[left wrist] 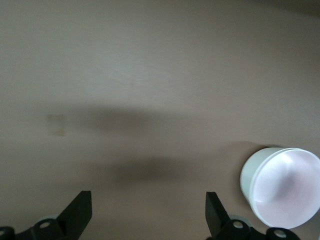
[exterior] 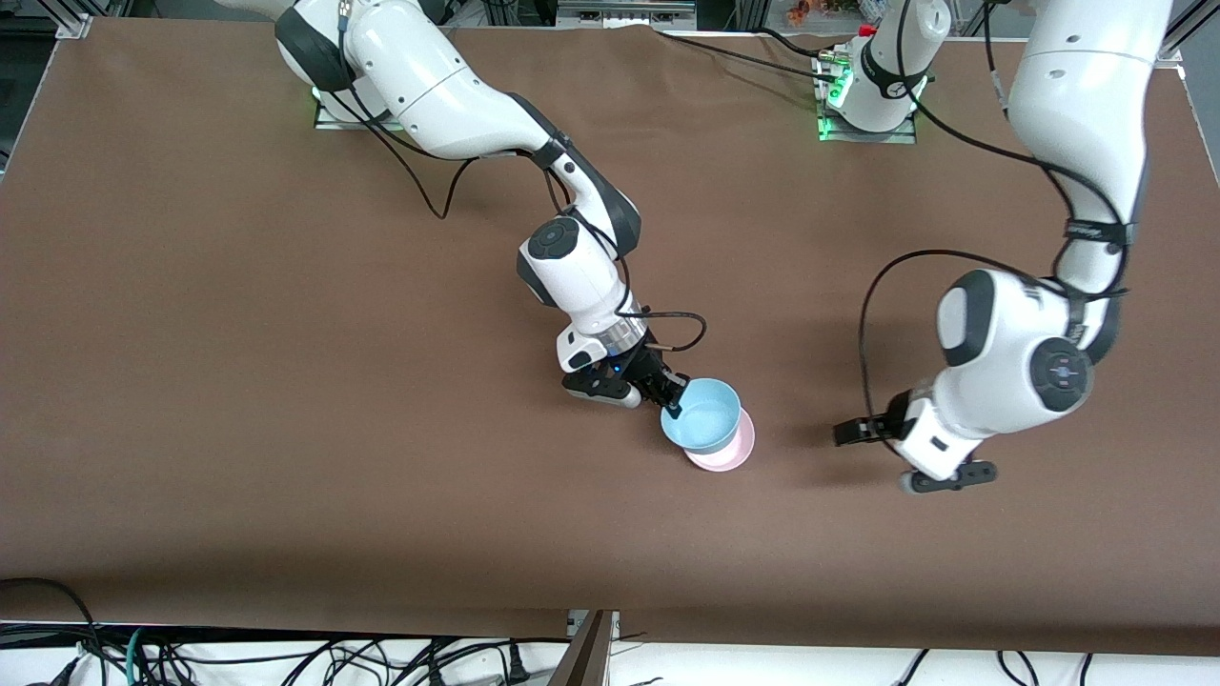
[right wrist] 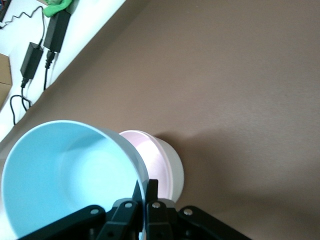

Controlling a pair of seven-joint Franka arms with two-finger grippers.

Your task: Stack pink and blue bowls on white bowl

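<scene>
My right gripper [exterior: 673,405] is shut on the rim of the light blue bowl [exterior: 703,414] and holds it tilted over the pink bowl [exterior: 732,452], partly covering it. In the right wrist view my right gripper [right wrist: 146,187] pinches the blue bowl's wall [right wrist: 70,175]. There the pink bowl [right wrist: 150,150] sits nested inside the white bowl [right wrist: 174,172]. I cannot tell whether the blue bowl touches the pink one. My left gripper [exterior: 901,457] is open and empty, low over bare table toward the left arm's end, and that arm is moving. Its view [left wrist: 148,210] shows the white bowl [left wrist: 250,175] with the pink bowl [left wrist: 287,187] in it.
The brown table cloth [exterior: 286,381] is bare around the stack. Cables and power bricks [right wrist: 37,47] lie off the table's edge nearest the front camera. The arm bases stand along the table's edge farthest from that camera.
</scene>
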